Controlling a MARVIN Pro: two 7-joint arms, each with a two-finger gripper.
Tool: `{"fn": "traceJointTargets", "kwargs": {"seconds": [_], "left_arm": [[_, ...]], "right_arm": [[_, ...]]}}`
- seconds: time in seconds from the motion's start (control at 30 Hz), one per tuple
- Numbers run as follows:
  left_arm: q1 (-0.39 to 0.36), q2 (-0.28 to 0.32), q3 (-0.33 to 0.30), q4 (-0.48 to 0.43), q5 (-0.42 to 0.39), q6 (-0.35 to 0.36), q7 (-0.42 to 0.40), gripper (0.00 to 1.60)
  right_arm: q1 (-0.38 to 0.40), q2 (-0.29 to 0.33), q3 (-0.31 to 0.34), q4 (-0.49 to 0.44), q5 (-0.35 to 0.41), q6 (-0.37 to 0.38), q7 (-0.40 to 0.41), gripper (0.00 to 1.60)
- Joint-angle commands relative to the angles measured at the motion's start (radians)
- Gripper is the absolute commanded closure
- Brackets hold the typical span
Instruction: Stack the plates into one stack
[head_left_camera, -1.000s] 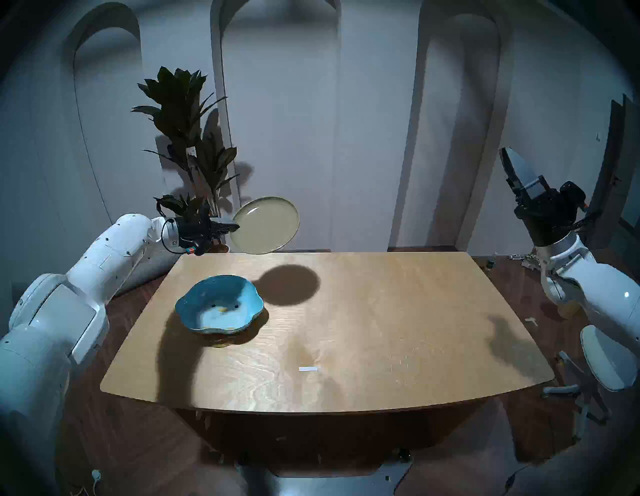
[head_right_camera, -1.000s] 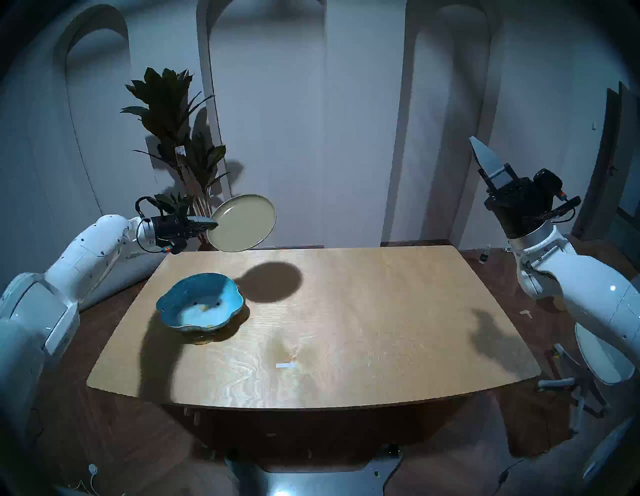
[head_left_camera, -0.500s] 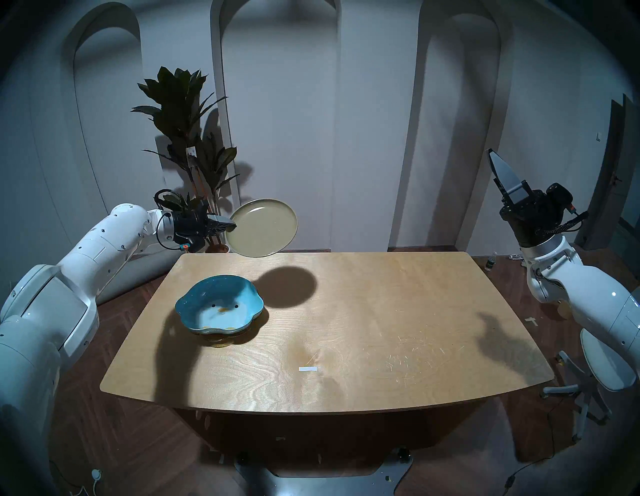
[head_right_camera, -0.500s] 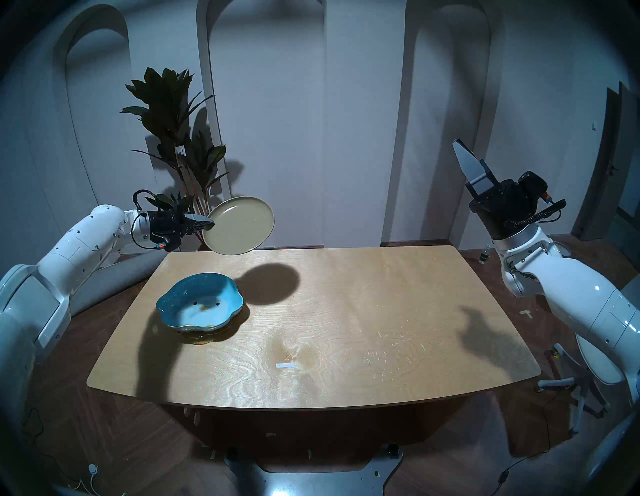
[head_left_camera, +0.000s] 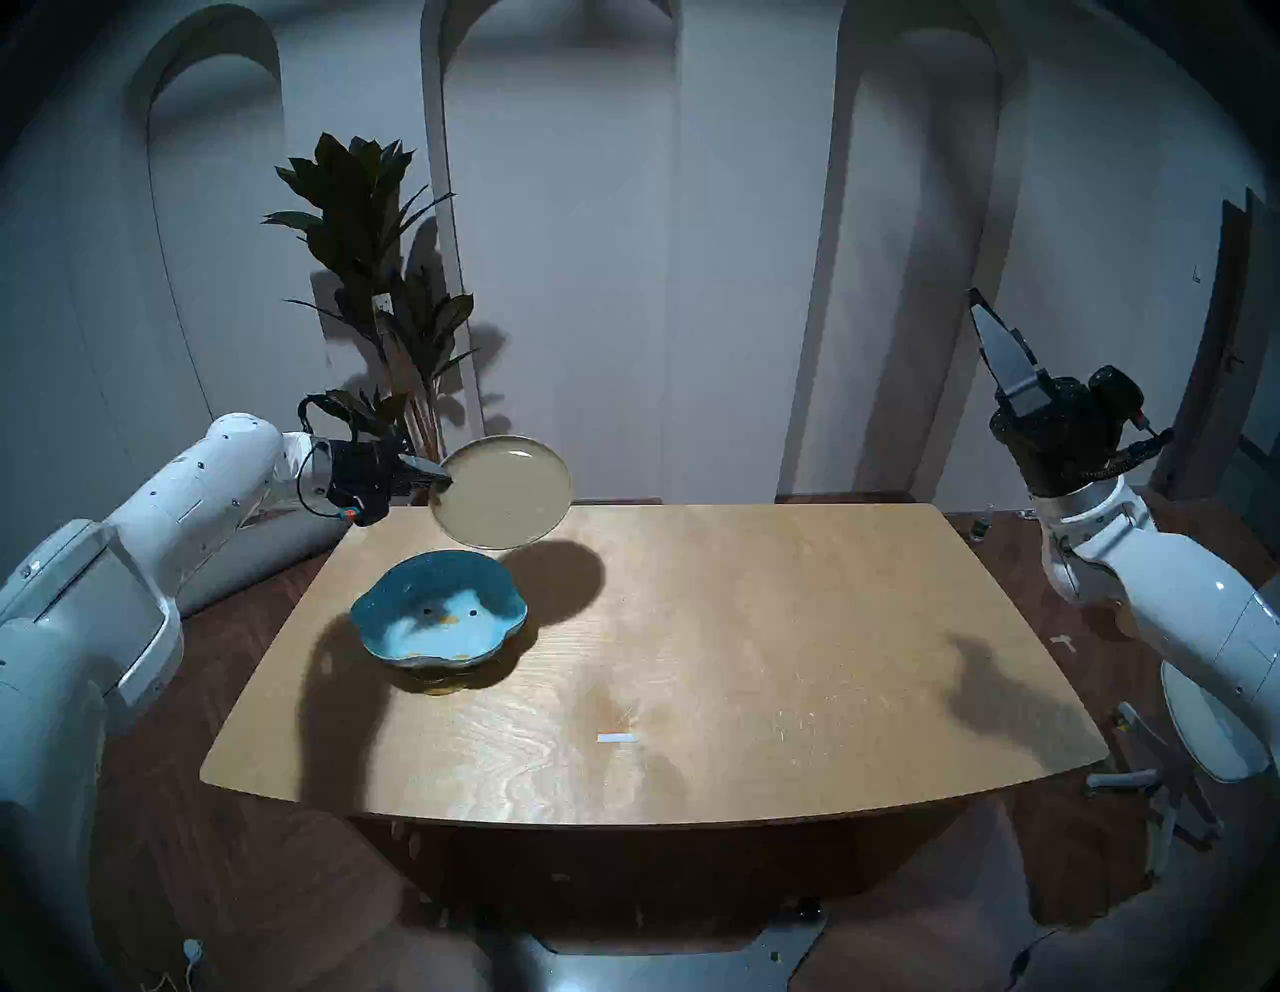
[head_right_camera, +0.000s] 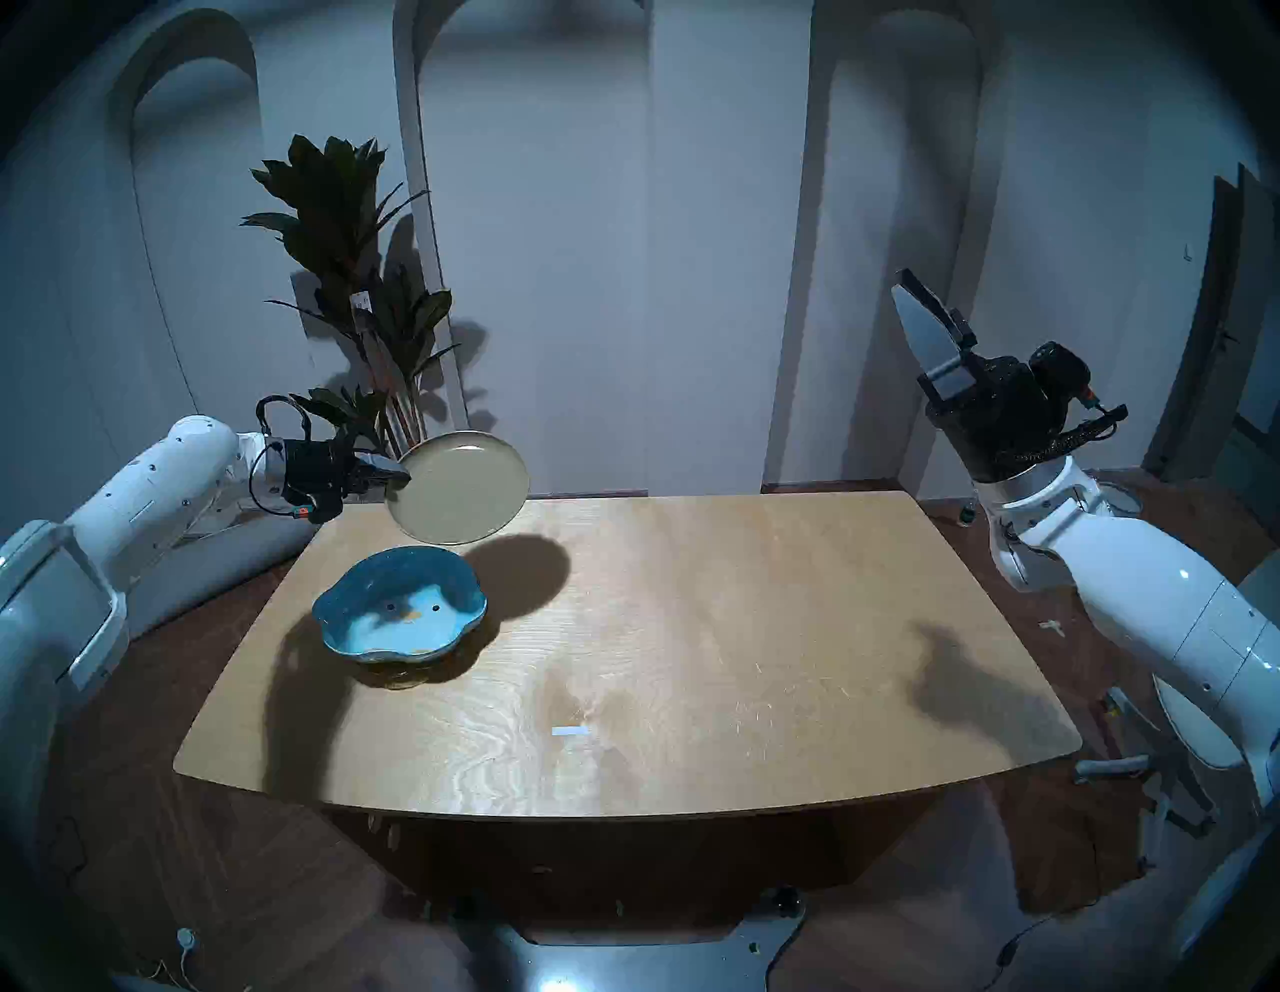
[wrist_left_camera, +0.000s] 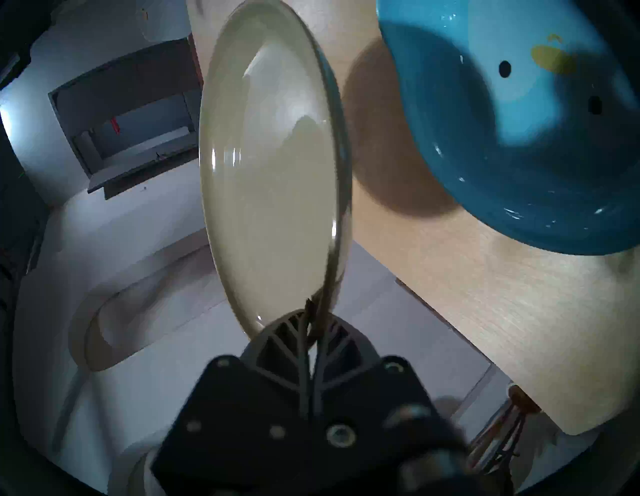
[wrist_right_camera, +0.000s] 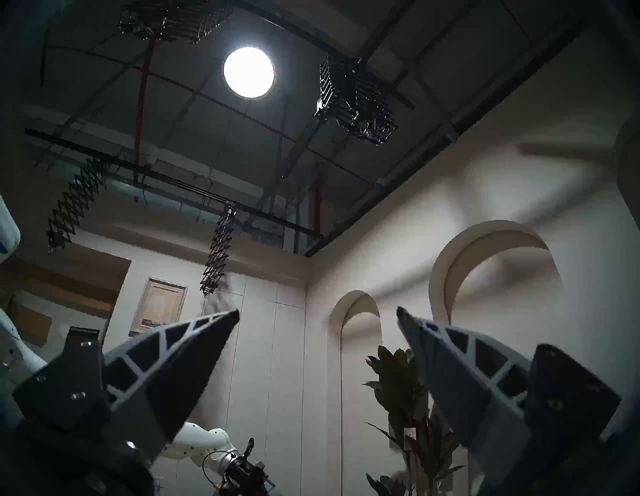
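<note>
Olive-beige plate (head_left_camera: 503, 490): plain, round, airborne, pinched at its left rim by left gripper (head_left_camera: 435, 471), jaws clamped tight on the edge; tilted, face toward the head camera; now lower and further left than a second ago, its near rim overlapping the far edge of the blue dish in the head view, no contact visible. Shadow of that plate on table (head_left_camera: 762, 623): shifted left with it, now meeting the blue dish's right side. Sky-blue lobed plate (head_left_camera: 439, 608) with penguin face: seated on top of an amber dish (head_left_camera: 443, 684), only a sliver of the latter showing beneath; position on the left half of the table unchanged. Left wrist view: olive-beige plate (wrist_left_camera: 273, 162) nearly edge-on, blue plate (wrist_left_camera: 512, 114) close beside it at upper right. Right gripper (wrist_right_camera: 318, 320): raised off the table's right side, pointing upward, jaws spread wide, nothing between them; drifted slightly leftward since the earlier frame. White tape strip (head_left_camera: 616, 738): near front centre of table, unmoved. Potted plant (head_left_camera: 374, 277): behind the left arm, unchanged.
</note>
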Motion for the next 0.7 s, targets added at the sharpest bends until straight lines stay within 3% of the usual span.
{"fn": "traceJointTargets", "kwargs": {"seconds": [0.0,0.43,0.67], "left_arm": [[-0.078,-0.01,0.018,0.037,-0.02,0.002,0.025,1.6],[-0.056,0.03,0.103,0.067,-0.069,0.002,0.102,1.6],[-0.027,0.046,0.115,0.082,-0.128,0.002,0.157,1.6]], "right_arm": [[0.0,0.016,0.013,-0.01,0.012,-0.012,-0.004,0.0],[0.031,0.002,0.009,0.003,0.004,0.016,-0.018,0.0],[0.049,-0.011,0.009,0.031,0.011,0.055,-0.03,0.0]]}}
